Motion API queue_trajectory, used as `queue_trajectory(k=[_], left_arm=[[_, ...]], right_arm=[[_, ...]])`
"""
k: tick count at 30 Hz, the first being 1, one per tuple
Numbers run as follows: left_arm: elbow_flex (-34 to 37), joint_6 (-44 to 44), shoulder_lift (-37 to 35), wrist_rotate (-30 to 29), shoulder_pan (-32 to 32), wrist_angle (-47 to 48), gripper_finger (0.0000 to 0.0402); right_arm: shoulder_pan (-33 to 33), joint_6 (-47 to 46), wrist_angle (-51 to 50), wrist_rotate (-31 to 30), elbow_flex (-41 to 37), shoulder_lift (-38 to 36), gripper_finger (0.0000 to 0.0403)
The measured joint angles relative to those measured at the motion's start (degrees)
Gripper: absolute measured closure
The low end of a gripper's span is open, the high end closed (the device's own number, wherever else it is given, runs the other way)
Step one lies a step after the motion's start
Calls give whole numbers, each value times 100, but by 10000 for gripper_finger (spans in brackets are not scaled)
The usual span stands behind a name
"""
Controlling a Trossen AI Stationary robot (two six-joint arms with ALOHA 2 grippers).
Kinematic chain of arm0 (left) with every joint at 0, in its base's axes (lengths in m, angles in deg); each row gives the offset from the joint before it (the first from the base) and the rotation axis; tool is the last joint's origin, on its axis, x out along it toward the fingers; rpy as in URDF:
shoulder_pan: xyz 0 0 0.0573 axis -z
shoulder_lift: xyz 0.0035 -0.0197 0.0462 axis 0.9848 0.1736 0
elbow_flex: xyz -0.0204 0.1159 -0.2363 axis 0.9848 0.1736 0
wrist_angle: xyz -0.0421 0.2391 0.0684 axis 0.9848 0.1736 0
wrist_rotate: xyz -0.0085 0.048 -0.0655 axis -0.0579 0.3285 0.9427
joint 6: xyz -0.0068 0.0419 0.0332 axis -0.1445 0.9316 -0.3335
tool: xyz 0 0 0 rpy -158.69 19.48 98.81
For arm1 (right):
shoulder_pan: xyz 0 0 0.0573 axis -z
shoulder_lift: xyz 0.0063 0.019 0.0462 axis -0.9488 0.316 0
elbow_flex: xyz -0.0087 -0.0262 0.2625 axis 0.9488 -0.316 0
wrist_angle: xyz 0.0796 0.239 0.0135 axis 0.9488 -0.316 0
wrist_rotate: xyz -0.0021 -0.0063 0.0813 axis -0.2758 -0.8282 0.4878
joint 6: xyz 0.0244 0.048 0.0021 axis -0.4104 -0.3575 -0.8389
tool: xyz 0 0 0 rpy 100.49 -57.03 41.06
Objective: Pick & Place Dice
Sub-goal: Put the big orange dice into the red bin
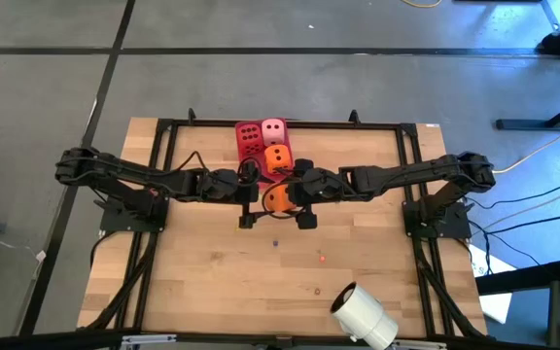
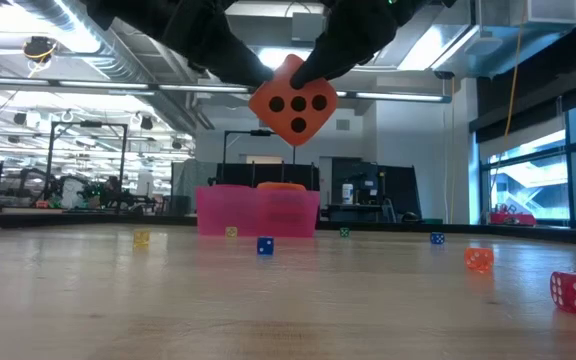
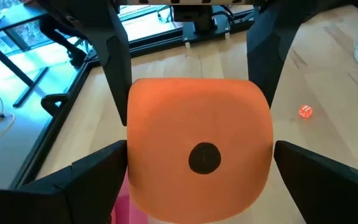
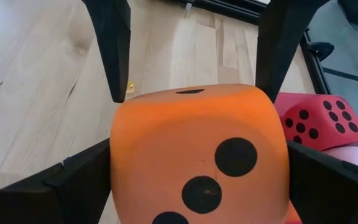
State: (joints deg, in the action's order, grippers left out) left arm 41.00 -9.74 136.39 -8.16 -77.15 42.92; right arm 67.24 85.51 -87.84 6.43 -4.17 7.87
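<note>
As both tools (image 1: 278, 199) meet mid-table, orange die (image 2: 292, 99) aloft

No text, label or brand can be read; the dice (image 2: 293, 97) carry only pips.

A robotics lab in a big open industrial hall — the low view looks past the wooden counter (image 2: 268, 300) to exposed ceiling ducts (image 2: 38, 20), long strip lights (image 2: 88, 88), tall windows (image 2: 543, 165) on one side and benches crowded with equipment (image 2: 68, 190). From above, the counter sits on a grey concrete floor (image 1: 47, 97) marked with dark lines, and 2 dark robot arms are bolted to a black frame (image 1: 163, 131) — cables (image 1: 533, 194) trail off to one side.
</note>
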Motion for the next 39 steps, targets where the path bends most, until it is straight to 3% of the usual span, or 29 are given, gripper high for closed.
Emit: queue_trajectory(k=[5, 14, 21, 39], left_arm=[[-2, -404, 0, 1, 2, 3, 2], [-2, -81, 0, -408, 7, 28, 2], [-7, -81, 0, -329, 4, 24, 2], [-11, -381, 34, -477, 4, 121, 1]], right_arm=[[0, -73, -12, 2, 0, 0, 3], [4, -400, 4, -23, 0, 0, 3], [-2, -470, 11, -290, 0, 0, 3], [2, -337, 215, -281, 0, 7, 3]])
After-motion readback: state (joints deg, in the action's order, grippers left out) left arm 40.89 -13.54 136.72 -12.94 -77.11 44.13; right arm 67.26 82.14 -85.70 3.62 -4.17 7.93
